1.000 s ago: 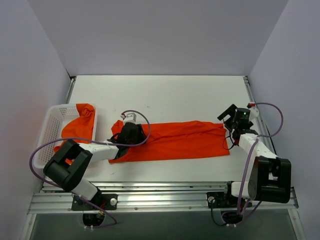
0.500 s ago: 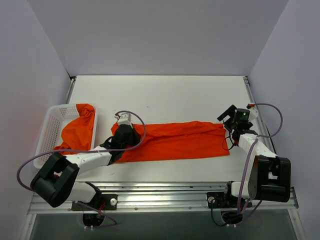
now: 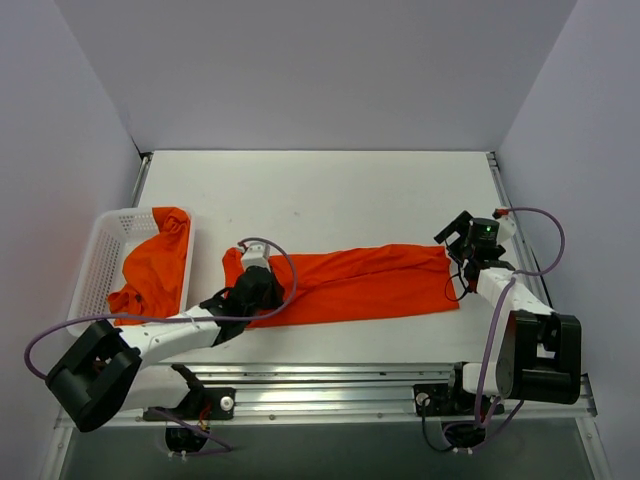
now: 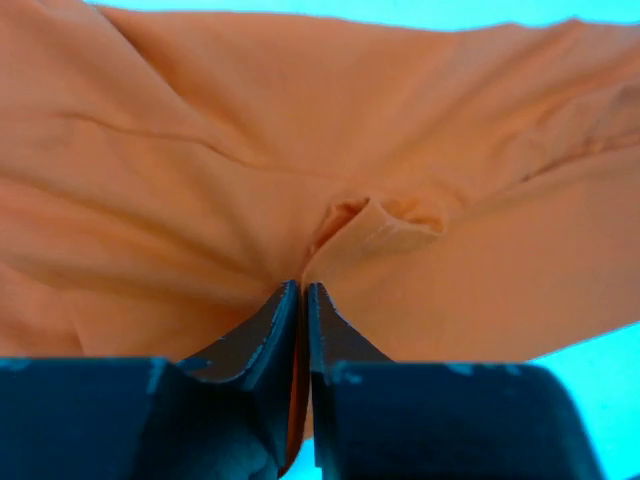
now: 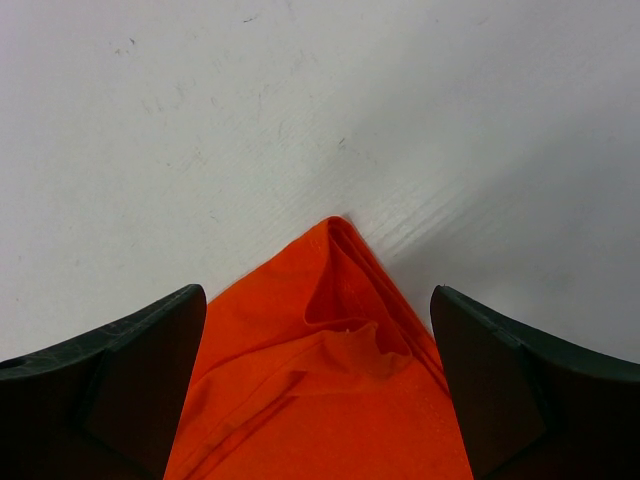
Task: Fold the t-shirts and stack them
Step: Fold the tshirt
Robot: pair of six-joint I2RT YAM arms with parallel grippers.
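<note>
My left end effector [image 4: 302,292] is pinched together on a small fold of the bright orange-red t-shirt [image 3: 365,280]. The shirt lies in a long band across the white surface [image 3: 320,190], and I grip it near its left end. My right end effector [image 5: 315,300] stands wide apart, fingers [image 5: 110,380] either side of the shirt's right corner, seemingly not touching it. A second orange-red t-shirt [image 3: 158,268] drapes over the white perforated basket [image 3: 98,262] at far left.

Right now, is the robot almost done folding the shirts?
Not nearly. One t-shirt lies as a long strip. The left gripper pinches its left end; the right gripper is open over its right corner. A second t-shirt sits crumpled in the basket. No stack yet.
</note>
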